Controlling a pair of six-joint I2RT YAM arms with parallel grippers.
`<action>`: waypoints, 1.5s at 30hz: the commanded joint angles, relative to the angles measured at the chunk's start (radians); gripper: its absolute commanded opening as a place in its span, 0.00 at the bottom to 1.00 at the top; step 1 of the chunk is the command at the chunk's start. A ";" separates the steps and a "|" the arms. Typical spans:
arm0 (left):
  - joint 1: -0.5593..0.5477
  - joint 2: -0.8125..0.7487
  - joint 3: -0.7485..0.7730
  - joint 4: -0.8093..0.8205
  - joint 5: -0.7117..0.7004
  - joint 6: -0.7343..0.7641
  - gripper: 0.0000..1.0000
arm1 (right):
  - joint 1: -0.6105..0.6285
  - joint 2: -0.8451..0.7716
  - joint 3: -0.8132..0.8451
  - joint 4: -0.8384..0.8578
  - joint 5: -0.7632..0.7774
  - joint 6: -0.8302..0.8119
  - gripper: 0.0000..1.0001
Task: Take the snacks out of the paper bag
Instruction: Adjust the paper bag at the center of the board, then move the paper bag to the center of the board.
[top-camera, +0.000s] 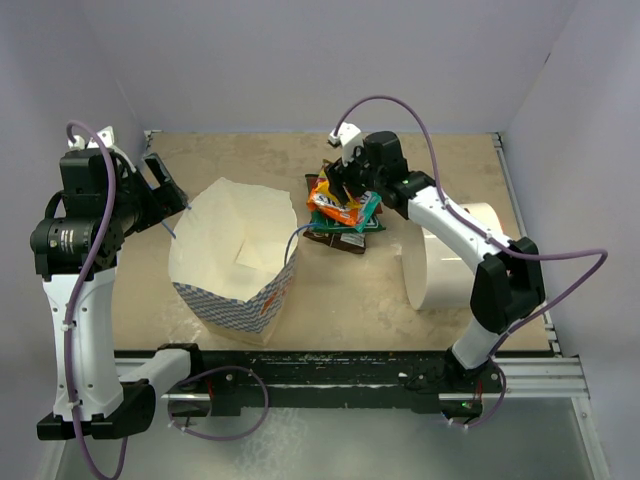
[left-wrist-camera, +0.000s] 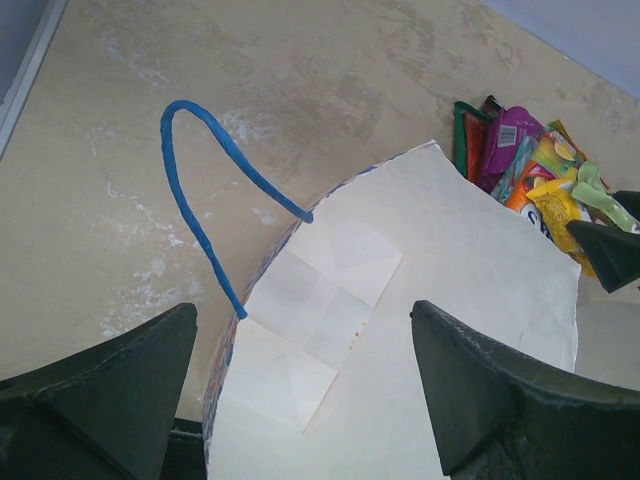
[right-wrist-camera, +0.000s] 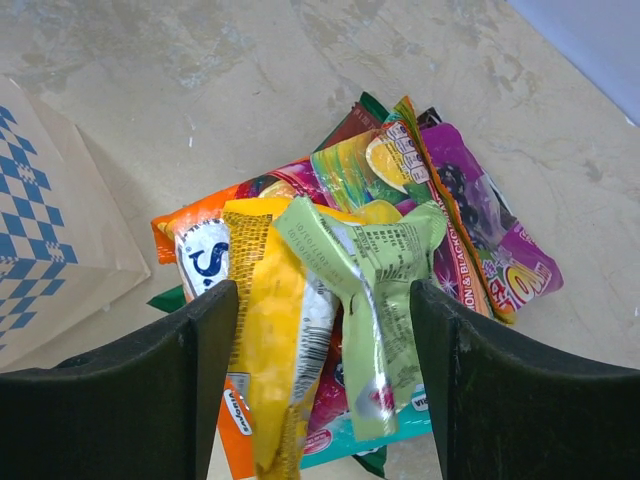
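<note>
Right gripper (right-wrist-camera: 322, 300) above snacks (right-wrist-camera: 470, 220), paper bag (top-camera: 243, 302) upright

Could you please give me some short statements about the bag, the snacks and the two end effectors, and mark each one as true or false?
1. The paper bag stands upright with its mouth open. True.
2. The snacks are inside the bag. False: they lie in a pile on the table, beside the bag.
3. The right end effector is over the snack pile with its jaws apart. True.
4. The left end effector is shut on the blue handle. False: it is open, and the handle is free, apart from its fingers.
5. The white cylinder is to the left of the bag. False: it is on the right side, under the right arm.
</note>
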 joint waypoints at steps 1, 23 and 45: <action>0.005 -0.020 0.023 0.022 0.018 -0.003 0.91 | 0.001 -0.067 0.040 0.024 0.005 0.000 0.73; 0.005 -0.033 0.013 0.029 0.031 0.021 0.98 | 0.001 -0.093 0.039 0.036 0.002 -0.002 0.83; 0.005 -0.059 -0.146 0.005 -0.159 -0.160 0.71 | 0.001 -0.237 0.011 0.079 0.036 0.011 0.89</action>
